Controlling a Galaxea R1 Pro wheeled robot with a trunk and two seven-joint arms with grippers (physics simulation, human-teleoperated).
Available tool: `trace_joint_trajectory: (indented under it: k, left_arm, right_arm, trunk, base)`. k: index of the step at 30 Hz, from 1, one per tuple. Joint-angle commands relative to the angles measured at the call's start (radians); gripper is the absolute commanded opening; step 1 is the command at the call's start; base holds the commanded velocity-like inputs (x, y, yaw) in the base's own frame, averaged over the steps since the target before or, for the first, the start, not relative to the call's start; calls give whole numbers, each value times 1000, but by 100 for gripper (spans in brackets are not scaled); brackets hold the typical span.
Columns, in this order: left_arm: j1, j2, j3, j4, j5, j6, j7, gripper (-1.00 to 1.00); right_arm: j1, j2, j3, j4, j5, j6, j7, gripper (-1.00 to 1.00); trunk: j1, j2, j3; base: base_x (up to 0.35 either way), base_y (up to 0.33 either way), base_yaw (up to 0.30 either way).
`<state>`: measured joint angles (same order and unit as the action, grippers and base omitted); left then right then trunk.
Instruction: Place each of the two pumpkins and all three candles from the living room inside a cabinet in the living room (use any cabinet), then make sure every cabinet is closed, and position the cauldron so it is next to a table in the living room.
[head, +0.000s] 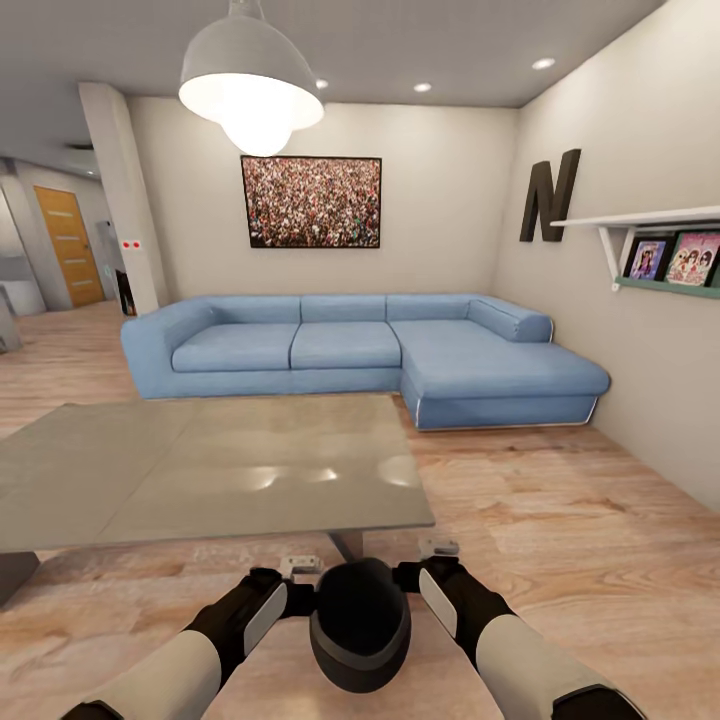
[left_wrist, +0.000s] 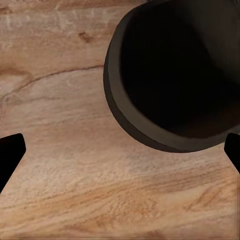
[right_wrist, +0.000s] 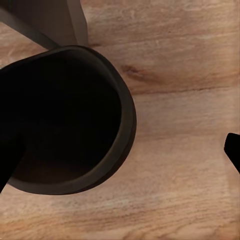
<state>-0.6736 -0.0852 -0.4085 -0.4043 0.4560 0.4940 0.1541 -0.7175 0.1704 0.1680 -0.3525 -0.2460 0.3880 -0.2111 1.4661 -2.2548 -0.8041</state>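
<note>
**Cauldron held between both claws, just short of the table**

The cauldron (head: 360, 625) hangs over the wood floor (head: 560, 520), just before the table's (head: 200, 470) near edge. The left claw (head: 300, 570) and right claw (head: 438, 550) flank it, fingers spread wide. Beyond the table stands a blue sofa (head: 360, 345).

A large dark letter N (head: 551, 196) hangs on the right wall above a white shelf (head: 650, 219). Beneath the shelf stand two colourful covers (head: 676, 260) with cartoon figures; any lettering on them is too small to read. A framed crowd picture (head: 311, 202) over the sofa carries no legible text.
</note>
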Motion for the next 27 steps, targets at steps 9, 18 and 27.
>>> trace_joint_trajectory:
  k: [9,18,27]
  left_arm:
    - [0,1,-7,-2,12,7,8,100]
    - [0,1,-8,-2,12,7,12,100]
    - [0,1,-9,-2,12,8,13,100]
  right_arm:
    - [0,0,8,-2,-11,3,-8,100]
    - [0,0,8,-2,-11,3,-8,100]
    - [0,1,8,-2,-11,3,-8,100]
  trunk:
    - [-35,63,27]
    - [-69,126,55]
    - [-104,189,84]
  base:
    - [0,0,0]
    - [-56,0,0]
    - [-7,0,0]
